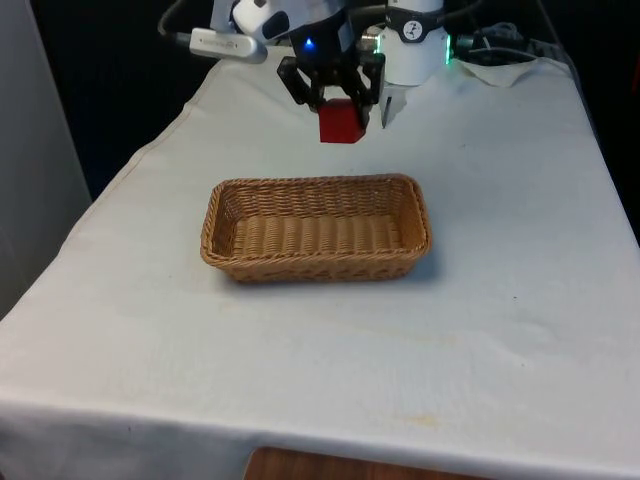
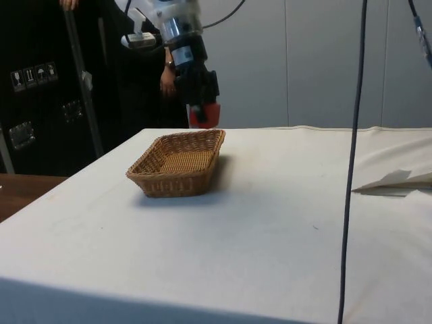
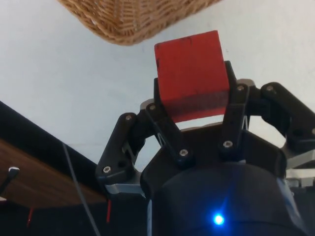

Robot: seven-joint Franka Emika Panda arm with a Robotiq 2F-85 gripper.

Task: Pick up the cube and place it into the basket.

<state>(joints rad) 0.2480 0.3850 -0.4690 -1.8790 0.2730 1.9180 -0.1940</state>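
Pick-up complete: the end effector is clamped on the red cube, which hangs clear of the bench, just behind the far rim of the wicker basket. Outstanding: carry the cube over the basket interior, lower and release. The basket holds nothing yet.

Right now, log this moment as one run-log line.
phase: carry | gripper: shut on red cube, lifted off table | woven wicker basket: empty, on white cloth | cube position: beyond basket's far rim, not yet over it
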